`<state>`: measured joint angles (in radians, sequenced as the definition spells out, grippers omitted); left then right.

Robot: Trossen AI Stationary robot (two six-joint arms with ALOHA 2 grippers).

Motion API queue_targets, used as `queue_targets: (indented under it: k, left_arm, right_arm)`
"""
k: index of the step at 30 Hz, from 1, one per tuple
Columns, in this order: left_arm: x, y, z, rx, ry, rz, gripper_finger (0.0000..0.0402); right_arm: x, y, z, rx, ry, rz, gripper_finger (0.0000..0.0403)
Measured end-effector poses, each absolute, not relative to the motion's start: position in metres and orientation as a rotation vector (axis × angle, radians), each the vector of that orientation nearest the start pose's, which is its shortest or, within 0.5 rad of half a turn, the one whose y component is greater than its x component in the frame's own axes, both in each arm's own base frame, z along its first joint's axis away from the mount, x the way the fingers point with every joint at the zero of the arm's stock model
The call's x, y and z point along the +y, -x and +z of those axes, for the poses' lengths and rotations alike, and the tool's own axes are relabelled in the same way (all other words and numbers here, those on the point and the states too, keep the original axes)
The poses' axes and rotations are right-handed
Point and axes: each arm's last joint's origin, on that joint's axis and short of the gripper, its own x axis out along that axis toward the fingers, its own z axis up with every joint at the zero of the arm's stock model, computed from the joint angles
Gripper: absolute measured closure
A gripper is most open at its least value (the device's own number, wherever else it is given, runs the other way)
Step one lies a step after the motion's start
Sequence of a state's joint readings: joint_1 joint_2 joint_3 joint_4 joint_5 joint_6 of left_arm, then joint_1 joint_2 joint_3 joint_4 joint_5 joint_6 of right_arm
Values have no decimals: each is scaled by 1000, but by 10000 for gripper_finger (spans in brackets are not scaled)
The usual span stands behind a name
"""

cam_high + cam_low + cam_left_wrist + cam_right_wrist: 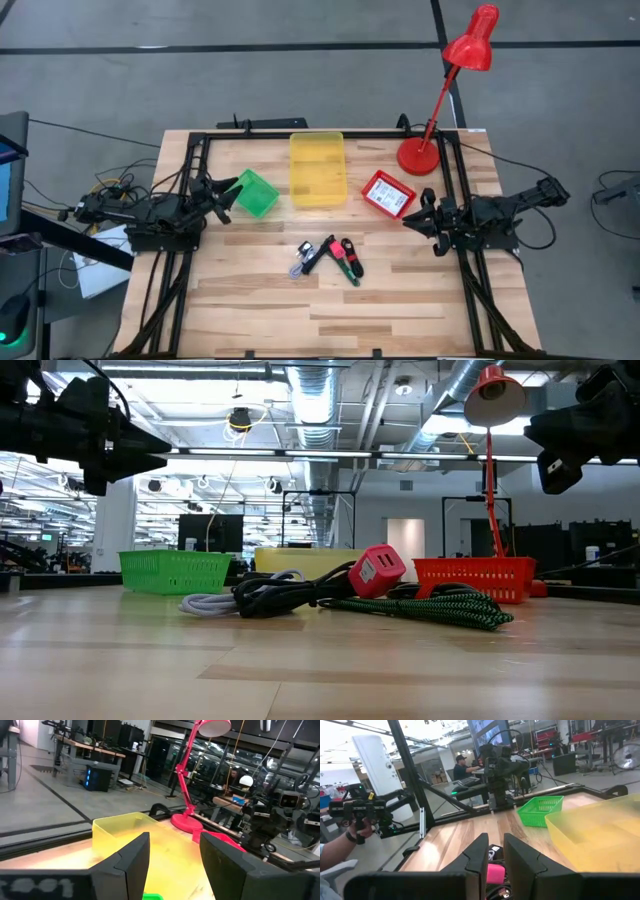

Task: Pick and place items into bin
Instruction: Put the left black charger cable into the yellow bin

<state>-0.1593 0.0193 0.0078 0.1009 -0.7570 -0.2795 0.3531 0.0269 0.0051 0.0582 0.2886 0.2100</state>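
Observation:
The items (328,258) lie in a small heap on the wooden table's middle: a grey-white cable (205,603), a black cable (280,595), a green braided cable (430,607) and a red-pink block (378,570). Behind them stand a green bin (255,192), a yellow bin (317,168) and a red bin (388,193) with something white in it. My left gripper (232,190) hovers level at the table's left beside the green bin, open and holding nothing (175,865). My right gripper (415,215) hovers level at the right beside the red bin, with a narrow gap (496,857).
A red desk lamp (440,100) stands on its base at the far right, behind the red bin. A black frame (330,133) runs along the table's far edge and sides. Beyond the table a person's hand (355,827) holds a device. Bare wood lies near the front edge.

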Motion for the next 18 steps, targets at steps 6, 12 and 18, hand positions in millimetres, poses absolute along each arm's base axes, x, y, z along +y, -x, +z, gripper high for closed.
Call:
queue_targets:
  k: [6,12,18]
  left_arm:
    - [5,-92,175,-181,328,567,235]
    - [2,-92,193,-275,357,395,235]
    - [-5,-99,207,-369,322,195,235]
  right_arm:
    - [26,-95,169,-27,-221,68,349]
    - [26,-95,169,-28,-222,68,349]
    - [26,-95,169,-28,-222,68,349]
